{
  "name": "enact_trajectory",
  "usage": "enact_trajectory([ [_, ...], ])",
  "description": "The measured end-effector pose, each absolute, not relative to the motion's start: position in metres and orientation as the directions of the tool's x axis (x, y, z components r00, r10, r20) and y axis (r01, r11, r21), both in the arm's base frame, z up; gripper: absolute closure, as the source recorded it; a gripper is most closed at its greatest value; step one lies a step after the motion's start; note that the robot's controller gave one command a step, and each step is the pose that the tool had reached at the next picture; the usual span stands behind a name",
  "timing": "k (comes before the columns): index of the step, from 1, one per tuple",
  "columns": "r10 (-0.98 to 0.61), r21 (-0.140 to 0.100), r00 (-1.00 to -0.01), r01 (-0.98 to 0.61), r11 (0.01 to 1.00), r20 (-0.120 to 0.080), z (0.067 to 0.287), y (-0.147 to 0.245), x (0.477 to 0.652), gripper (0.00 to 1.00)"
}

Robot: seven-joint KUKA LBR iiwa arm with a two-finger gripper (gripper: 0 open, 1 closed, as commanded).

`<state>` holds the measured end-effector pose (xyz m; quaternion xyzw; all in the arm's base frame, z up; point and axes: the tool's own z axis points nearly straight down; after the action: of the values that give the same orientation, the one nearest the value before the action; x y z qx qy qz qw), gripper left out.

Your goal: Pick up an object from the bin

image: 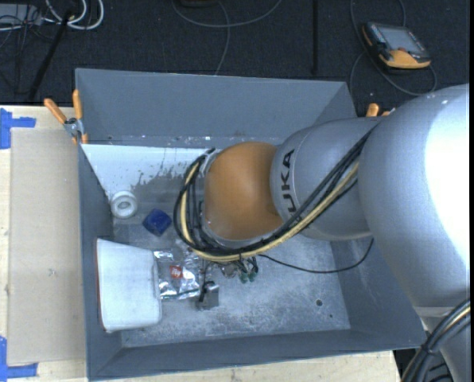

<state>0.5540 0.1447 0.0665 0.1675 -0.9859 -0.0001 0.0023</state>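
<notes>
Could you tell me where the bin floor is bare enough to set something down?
The bin floor is bare to the view's right of the gripper, out to the near wall. The left side is crowded: white block, crumpled foil packet, blue piece, white ring.

My arm [396,213] comes in over the bin's [221,102] right wall. The wrist is bent down above the bin's middle, with its orange cover [237,189] facing up and cables [191,213] looped around it. The gripper [207,291] sits low by the bin floor.

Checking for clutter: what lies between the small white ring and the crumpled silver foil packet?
In the camera view, a small blue object lies between the white ring and the foil packet.
</notes>
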Motion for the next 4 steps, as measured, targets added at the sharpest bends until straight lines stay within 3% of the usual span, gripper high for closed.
enact_trajectory([
  [1, -0.323, 0.002, -0.946, -0.323, 0.946, 0.005, 0.066, 0.144, 0.554, 0.00],
  [2, -0.323, 0.002, -0.946, -0.323, 0.946, 0.006, 0.067, 0.144, 0.554, 1.00],
  [3, -0.317, -0.001, -0.948, -0.317, 0.948, -0.005, 0.122, 0.145, 0.555, 1.00],
  [4, -0.311, 0.000, -0.950, -0.311, 0.950, -0.002, 0.130, 0.145, 0.556, 1.00],
])
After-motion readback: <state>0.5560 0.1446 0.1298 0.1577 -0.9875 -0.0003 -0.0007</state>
